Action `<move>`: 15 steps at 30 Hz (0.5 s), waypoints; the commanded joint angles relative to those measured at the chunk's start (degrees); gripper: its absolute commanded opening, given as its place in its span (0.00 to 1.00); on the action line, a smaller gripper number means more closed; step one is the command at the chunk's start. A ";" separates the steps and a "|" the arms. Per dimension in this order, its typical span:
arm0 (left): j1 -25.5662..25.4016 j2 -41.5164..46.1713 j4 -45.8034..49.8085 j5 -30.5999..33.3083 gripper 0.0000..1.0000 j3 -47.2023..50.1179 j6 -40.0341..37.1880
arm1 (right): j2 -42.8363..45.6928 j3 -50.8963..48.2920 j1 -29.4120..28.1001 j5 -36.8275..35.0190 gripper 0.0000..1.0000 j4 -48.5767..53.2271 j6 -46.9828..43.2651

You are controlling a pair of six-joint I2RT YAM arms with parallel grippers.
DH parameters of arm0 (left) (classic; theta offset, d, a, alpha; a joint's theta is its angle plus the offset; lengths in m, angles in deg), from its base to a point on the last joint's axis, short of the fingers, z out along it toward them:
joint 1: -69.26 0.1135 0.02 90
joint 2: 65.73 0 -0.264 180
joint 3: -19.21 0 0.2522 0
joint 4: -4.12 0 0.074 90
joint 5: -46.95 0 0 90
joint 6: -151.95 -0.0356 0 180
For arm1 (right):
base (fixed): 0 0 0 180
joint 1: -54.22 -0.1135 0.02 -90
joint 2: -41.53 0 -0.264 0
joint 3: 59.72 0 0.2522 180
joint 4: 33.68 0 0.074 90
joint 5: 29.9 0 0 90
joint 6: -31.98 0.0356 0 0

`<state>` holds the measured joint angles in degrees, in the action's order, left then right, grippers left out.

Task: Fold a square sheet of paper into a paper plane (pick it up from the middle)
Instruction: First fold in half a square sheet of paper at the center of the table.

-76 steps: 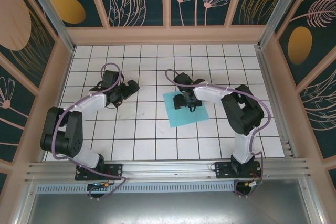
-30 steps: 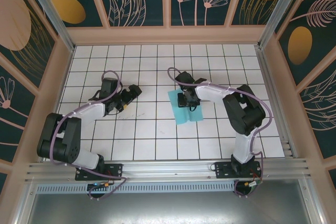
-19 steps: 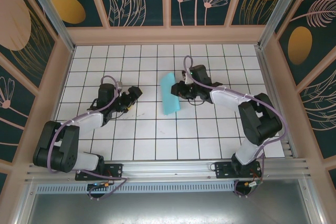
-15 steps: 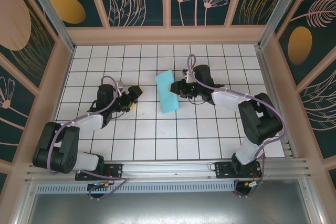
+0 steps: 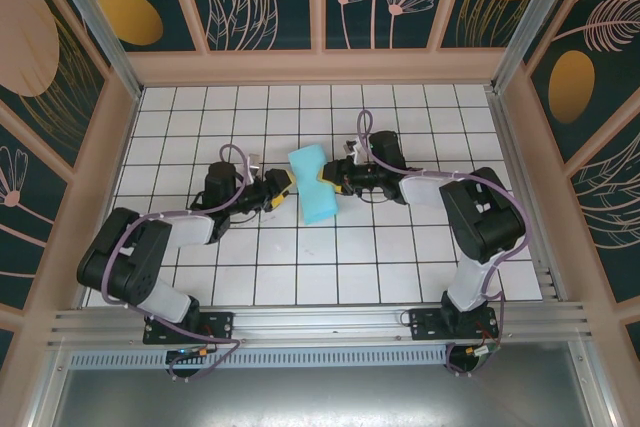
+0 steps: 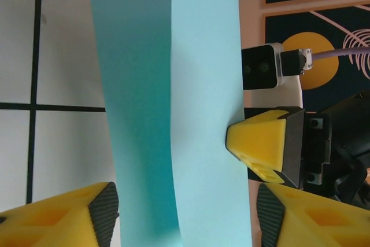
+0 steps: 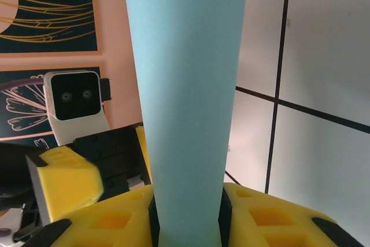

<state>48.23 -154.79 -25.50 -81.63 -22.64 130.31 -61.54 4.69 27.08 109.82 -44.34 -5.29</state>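
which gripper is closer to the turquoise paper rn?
Right. The right gripper is clamped on the folded turquoise paper; the left gripper sits open at its opposite edge, not gripping.

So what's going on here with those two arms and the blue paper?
The right gripper has the folded paper pinched in its jaws and holds it up over the table, between the two arms. The left gripper faces it from the other side, jaws open with the paper's edge between them, not yet closed. The paper looks folded over once, not yet a plane.
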 commanded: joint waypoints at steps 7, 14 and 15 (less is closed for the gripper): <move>-1.80 -4.22 -9.13 -0.26 0.52 -1.87 3.44 | -0.60 -2.40 0.77 3.48 0.34 -7.61 5.55; -2.65 -6.85 -13.27 -0.22 0.39 -2.66 5.55 | -0.37 -3.01 0.77 3.82 0.34 -8.59 6.81; -2.78 -7.14 -14.04 -0.05 0.36 -2.66 5.87 | -0.24 -3.11 0.71 3.81 0.35 -8.66 6.94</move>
<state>45.91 -160.77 -34.76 -81.59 -24.00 135.05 -61.67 2.53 27.56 111.83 -50.13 0.62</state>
